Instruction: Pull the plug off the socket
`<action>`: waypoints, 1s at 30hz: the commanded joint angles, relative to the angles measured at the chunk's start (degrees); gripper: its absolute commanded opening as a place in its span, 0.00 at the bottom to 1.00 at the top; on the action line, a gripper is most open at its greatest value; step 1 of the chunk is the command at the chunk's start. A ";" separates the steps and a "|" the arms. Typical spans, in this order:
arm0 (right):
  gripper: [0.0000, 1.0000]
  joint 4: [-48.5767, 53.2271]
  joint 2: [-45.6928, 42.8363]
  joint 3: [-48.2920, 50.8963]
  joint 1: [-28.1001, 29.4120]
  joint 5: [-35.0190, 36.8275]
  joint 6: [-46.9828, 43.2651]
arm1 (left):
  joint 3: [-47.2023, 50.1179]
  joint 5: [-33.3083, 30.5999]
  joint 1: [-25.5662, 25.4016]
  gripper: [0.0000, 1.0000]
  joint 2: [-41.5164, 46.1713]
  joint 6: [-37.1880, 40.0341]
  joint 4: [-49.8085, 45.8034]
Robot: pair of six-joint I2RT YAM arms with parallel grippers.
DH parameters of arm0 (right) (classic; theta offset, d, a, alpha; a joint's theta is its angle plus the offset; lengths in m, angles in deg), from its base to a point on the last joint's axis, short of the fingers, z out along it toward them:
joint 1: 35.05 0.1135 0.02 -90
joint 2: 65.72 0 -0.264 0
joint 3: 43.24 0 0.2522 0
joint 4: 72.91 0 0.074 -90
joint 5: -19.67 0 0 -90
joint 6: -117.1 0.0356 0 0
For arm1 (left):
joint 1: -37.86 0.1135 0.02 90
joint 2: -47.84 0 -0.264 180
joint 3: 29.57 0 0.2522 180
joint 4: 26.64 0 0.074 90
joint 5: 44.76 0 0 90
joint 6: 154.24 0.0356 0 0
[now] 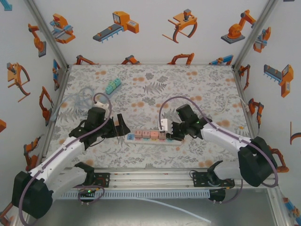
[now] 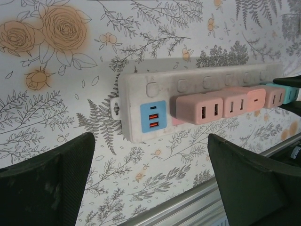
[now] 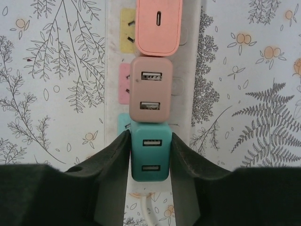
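Right fingers [image 3: 113, 162] are shut on the teal plug [image 3: 149, 157], one pad pressed flat to each of its sides. That plug sits in the last socket at the right end of the power strip [image 3: 190, 61], and its two USB ports face the wrist camera. Next along the strip stands a dusty-pink plug [image 3: 151, 89], touching the teal one, and beyond it a salmon-pink plug [image 3: 159, 26]. Left fingers [image 2: 47, 183] are spread wide and hold nothing. They hang just past the strip's left end, above it and towards its far side, apart from the blue USB panel [image 2: 153, 121]. From above, the strip lies left to right on the flowered bench [image 1: 197, 84], towards its near edge and between the two arms. A small teal block [image 1: 113, 86] lies far back on the left, well apart from the strip, with a loop of clear cable [image 1: 82, 96] near it.
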 commanded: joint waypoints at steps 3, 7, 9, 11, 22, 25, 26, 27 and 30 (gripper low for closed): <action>0.26 1.87 2.02 -2.55 0.31 -2.95 -3.74 | -2.17 -4.27 -0.36 0.97 -4.31 -4.70 -2.43; 0.25 3.46 2.99 -4.34 0.31 -2.74 -4.75 | -2.33 -4.87 -0.33 0.76 -9.14 -7.96 -0.42; 0.25 3.83 3.26 -4.73 0.31 -2.62 -4.75 | -2.22 -2.27 -0.50 0.67 -11.05 -8.29 1.70; 0.25 3.74 3.35 -4.74 0.31 -2.77 -4.75 | -2.22 -0.41 -0.85 0.57 -12.69 -8.01 3.34; 0.23 3.38 2.85 -4.80 0.29 -4.01 -4.27 | -3.38 2.76 -3.07 0.45 -20.57 -5.82 4.80; 0.22 3.22 2.65 -4.99 0.31 -4.26 -4.05 | -4.04 0.85 -4.49 0.44 -21.89 -5.12 3.41; 0.22 3.31 2.57 -5.20 0.29 -4.34 -4.05 | -4.69 -0.59 -5.40 0.44 -22.30 -4.55 2.12; 0.21 3.32 2.48 -5.26 0.32 -4.44 -4.00 | -5.26 -2.48 -6.37 0.44 -22.86 -3.89 0.52; 0.19 2.11 2.26 -5.35 0.31 -4.44 -2.54 | -6.27 -7.37 -8.53 0.44 -24.46 -3.06 -2.84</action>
